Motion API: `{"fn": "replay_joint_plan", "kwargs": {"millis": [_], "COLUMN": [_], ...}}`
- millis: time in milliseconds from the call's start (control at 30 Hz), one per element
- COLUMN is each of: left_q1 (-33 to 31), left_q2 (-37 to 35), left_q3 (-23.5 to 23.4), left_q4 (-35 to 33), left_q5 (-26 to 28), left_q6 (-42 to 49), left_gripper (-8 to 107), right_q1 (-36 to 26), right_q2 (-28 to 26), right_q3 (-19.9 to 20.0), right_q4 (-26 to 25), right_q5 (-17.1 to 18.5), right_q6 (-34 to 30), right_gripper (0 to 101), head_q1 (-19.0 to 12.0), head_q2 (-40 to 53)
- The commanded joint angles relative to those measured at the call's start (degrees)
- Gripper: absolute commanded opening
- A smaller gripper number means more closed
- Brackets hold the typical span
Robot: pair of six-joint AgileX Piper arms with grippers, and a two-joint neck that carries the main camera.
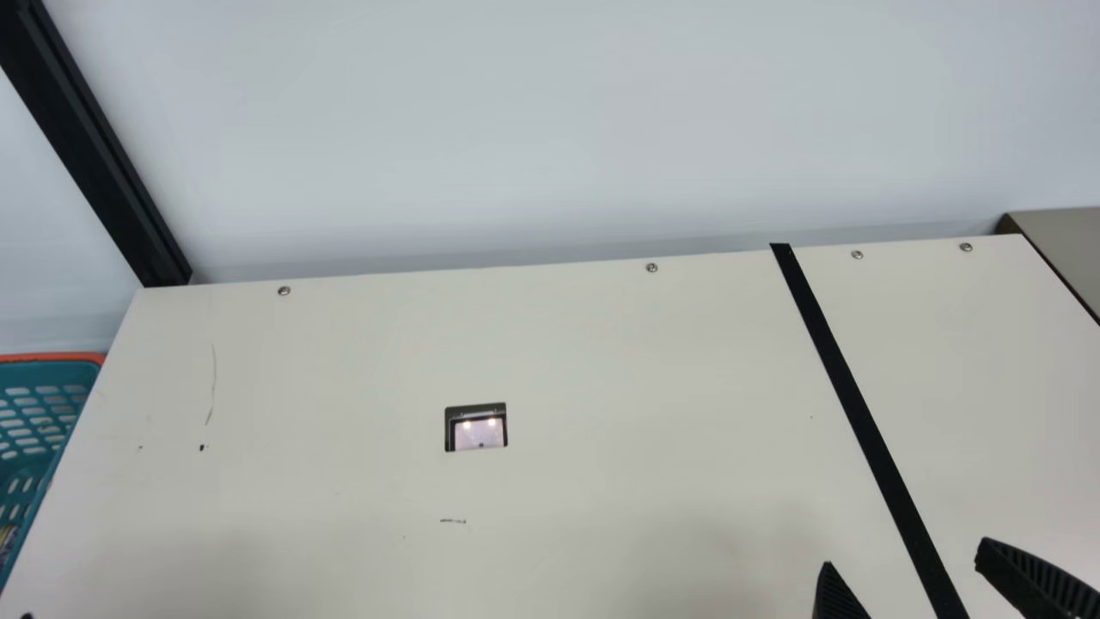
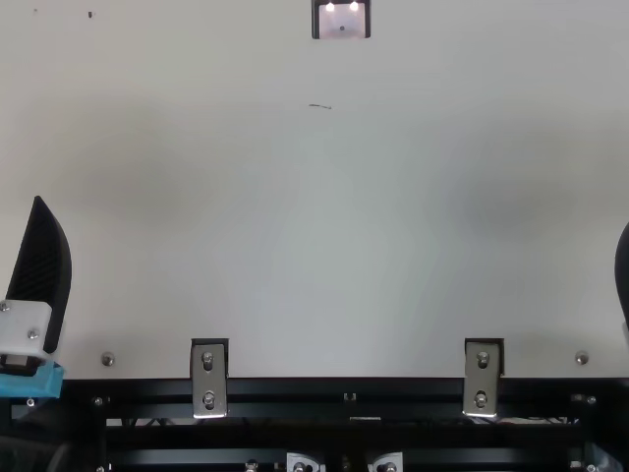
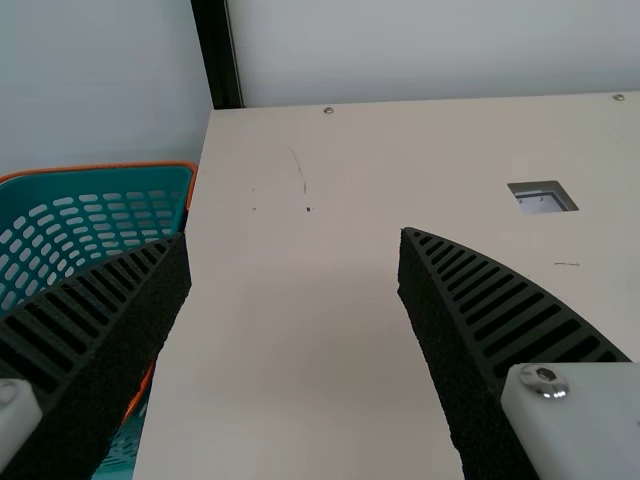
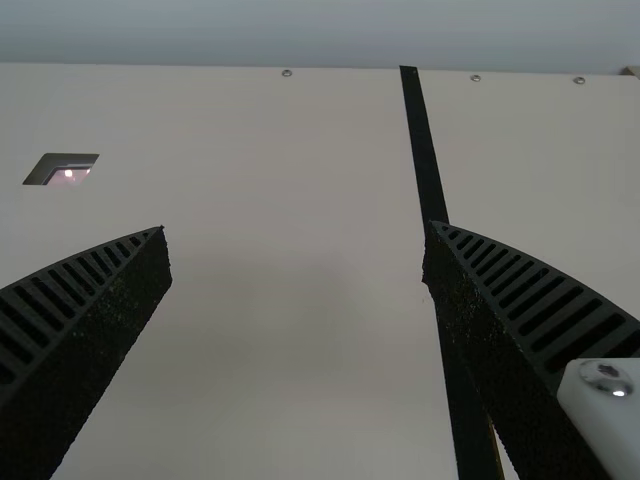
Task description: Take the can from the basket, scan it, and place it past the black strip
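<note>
teal perforated plastic basket beside cream table.
contents partly visible, unidentifiable; black ribbed left gripper, black ribbed right gripper: jaws apart.

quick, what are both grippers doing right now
Left gripper: open, holding nothing.
Right gripper: open, holding nothing.

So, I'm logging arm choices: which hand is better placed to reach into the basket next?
Probably the left hand: it is open and nearer the basket, while the right hand hangs by the black strip.
</note>
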Motion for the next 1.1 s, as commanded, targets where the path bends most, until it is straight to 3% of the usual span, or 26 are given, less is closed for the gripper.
{"fn": "replay_joint_plan", "kwargs": {"millis": [0, 700, 1067], "left_q1": [0.0, 0.0, 0.0], "left_q2": [0.0, 0.0, 0.0], "left_q3": [0.0, 0.0, 0.0], "left_q4": [0.0, 0.0, 0.0], "left_q5": [0.0, 0.0, 0.0], "left_q6": [0.0, 0.0, 0.0], "left_gripper": [90, 90, 90], "right_q1": [0.0, 0.0, 0.0], "right_q2": [0.0, 0.0, 0.0], "right_q3": [0.0, 0.0, 0.0], "right_q4": [0.0, 0.0, 0.1], "right_q5": [0.0, 0.0, 0.0], "right_q6": [0.0, 0.0, 0.0], "right_gripper": [101, 101, 101], "head_q1": [-1.6, -1.5, -1.0], "head_q2": [0.6, 1.0, 7.0]}}
